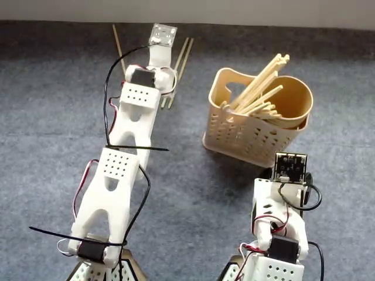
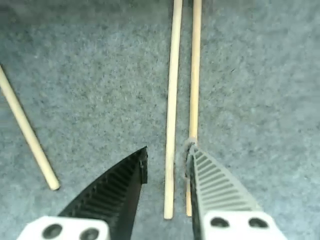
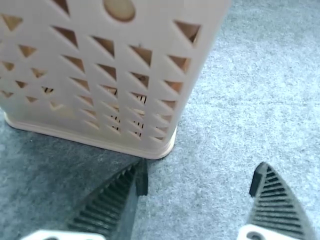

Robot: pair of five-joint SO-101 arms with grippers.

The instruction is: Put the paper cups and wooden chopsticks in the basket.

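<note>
the grey, carpet-like table (image 1: pixel 53 105) carries everything. the left arm (image 1: pixel 132 117) stretches from the near edge almost to the far edge, left of the middle, with black cables looped along it. the tan basket (image 1: pixel 240 137), its walls pierced with triangular holes, stands right of the middle, nearer the far edge than the near one. the right arm (image 1: pixel 275 216) is folded up at the near edge, just in front of the basket. a paper cup (image 1: pixel 296 96) sits inside the basket against its right wall. a bundle of wooden chopsticks (image 1: pixel 258 88) leans in the basket beside the cup, tips sticking up past the rim. a pair of loose chopsticks (image 2: pixel 172 100) lies side by side on the table close to the far edge. a single chopstick (image 2: pixel 27 135) lies apart from them, on the other side of the left arm. the left gripper (image 2: pixel 167 150) hangs low over the pair with a modest gap between its jaws and grips nothing. one stick runs through that gap, and the other passes right at the tip of the pale finger (touching it or just under it, i cannot tell). the right gripper (image 3: pixel 200 175) is spread wide and empty, above bare table just beside the basket's bottom corner.
</note>
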